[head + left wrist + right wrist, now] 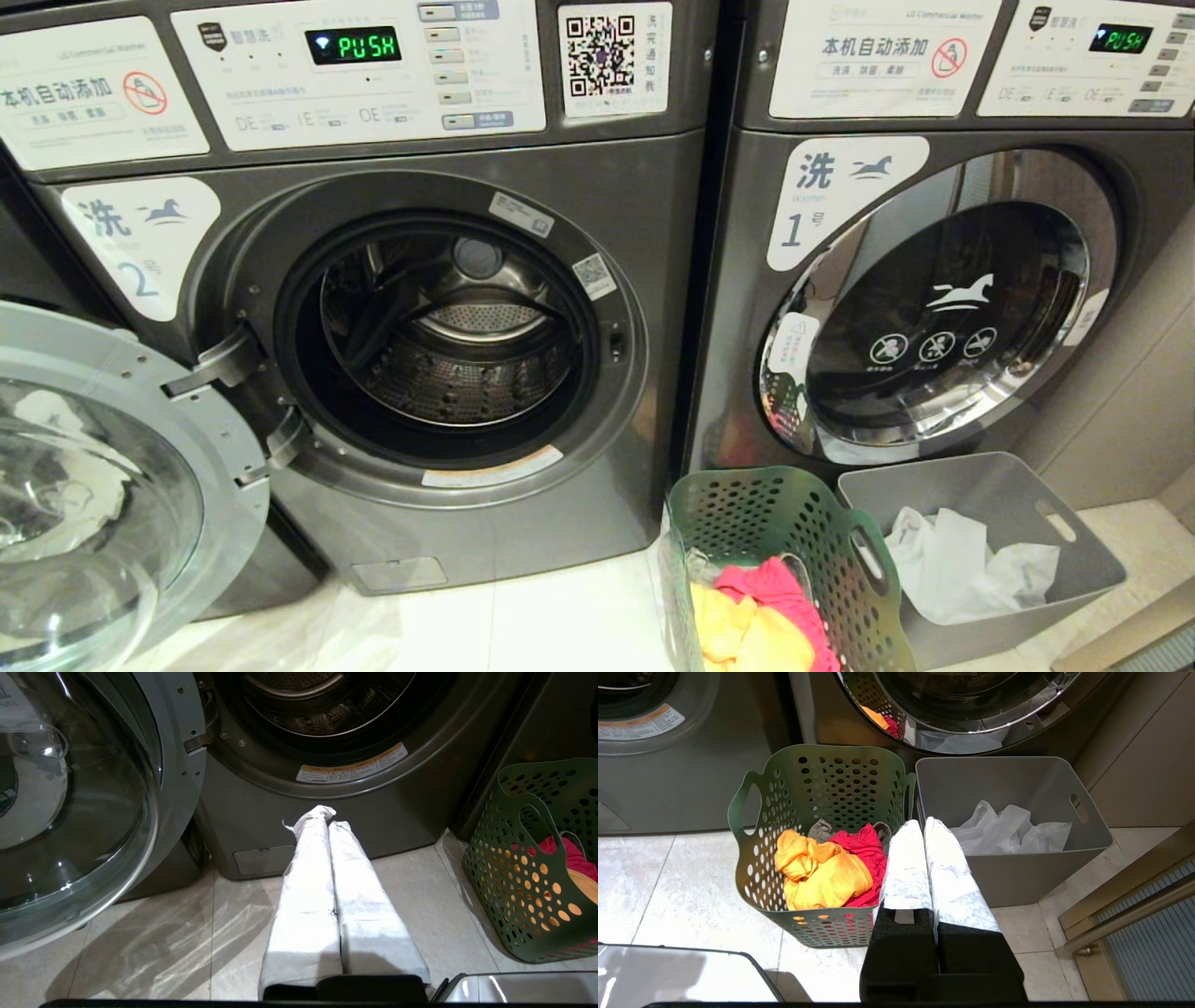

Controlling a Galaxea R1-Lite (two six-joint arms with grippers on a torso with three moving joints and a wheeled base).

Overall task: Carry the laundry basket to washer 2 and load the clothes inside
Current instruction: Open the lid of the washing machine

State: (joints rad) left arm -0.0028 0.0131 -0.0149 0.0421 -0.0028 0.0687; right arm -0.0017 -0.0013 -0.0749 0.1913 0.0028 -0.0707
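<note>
Washer 2 (pixel 439 345) faces me with its round glass door (pixel 103 485) swung open to the left and a bare steel drum (pixel 457 345) inside. The green perforated laundry basket (pixel 794 560) stands on the floor to its right, before washer 1, holding yellow and red clothes (pixel 761 621). The same basket (pixel 817 844) and clothes (pixel 822 872) show in the right wrist view. My left gripper (pixel 327 816) is shut and empty, low before washer 2's base. The right gripper (pixel 922 828) is shut and empty, above the basket's rim. Neither arm shows in the head view.
Washer 1 (pixel 943 299) on the right has its door shut. A grey bin (pixel 990 551) with white cloth stands beside the green basket. Pale tiled floor (pixel 560 616) runs before the machines. A beige cabinet wall (pixel 1139 392) closes the right side.
</note>
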